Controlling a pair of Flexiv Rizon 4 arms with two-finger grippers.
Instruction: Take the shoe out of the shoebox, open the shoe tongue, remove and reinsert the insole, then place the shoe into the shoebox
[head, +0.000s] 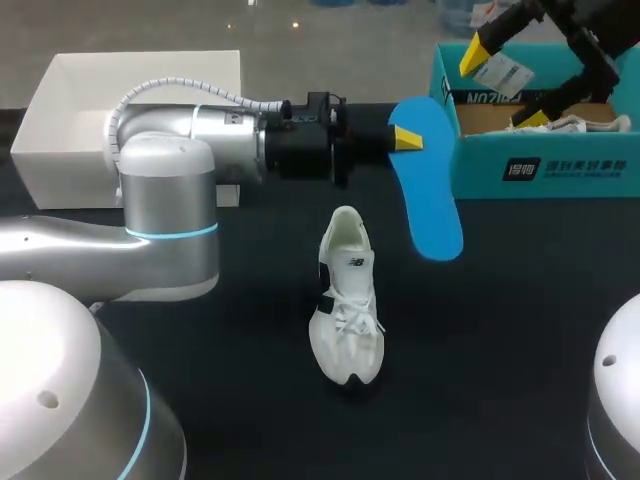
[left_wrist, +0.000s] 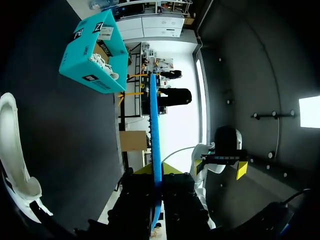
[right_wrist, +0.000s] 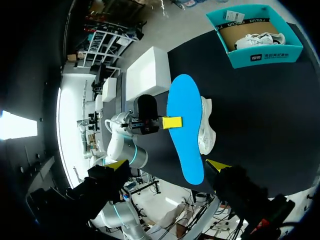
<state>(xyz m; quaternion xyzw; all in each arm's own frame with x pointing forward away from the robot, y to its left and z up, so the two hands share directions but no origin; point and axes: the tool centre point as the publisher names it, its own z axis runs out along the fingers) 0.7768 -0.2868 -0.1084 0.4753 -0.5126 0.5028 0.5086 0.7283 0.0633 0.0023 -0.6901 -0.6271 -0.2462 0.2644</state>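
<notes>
Above the black tabletop (head: 520, 330), the left gripper (head: 405, 138) had its fingers clamped across the middle of the flat blue foam insole (head: 432, 200). It held the insole clear of the table, between the white lace-up sneaker (head: 348, 310) and the teal cardboard shoebox (head: 540, 165). The sneaker stood upright on the table, out of the box, with its opening facing up. The right gripper (head: 505, 88) hung over the shoebox, spread wide and empty.

Reinserting looked like the step in hand. Gripped mid-length, the insole's ends were free and would probably flex, so one end should be tipped down into the opening and slid forward, not pressed flat. The loose sneaker would likely skid unless the idle right gripper pinned it or held the tongue back.

Only one yellow tip of the left gripper showed in the head view. The left wrist view showed the insole (left_wrist: 155, 130) edge-on as a thin blue strip pinched from both sides, with the sneaker (left_wrist: 14, 150) off to one side. The right wrist view showed the insole's (right_wrist: 185, 135) whole outline, the sneaker (right_wrist: 207, 127) partly hidden behind it, and another white shoe (right_wrist: 260, 39) lying in the shoebox (right_wrist: 265, 54).
</notes>
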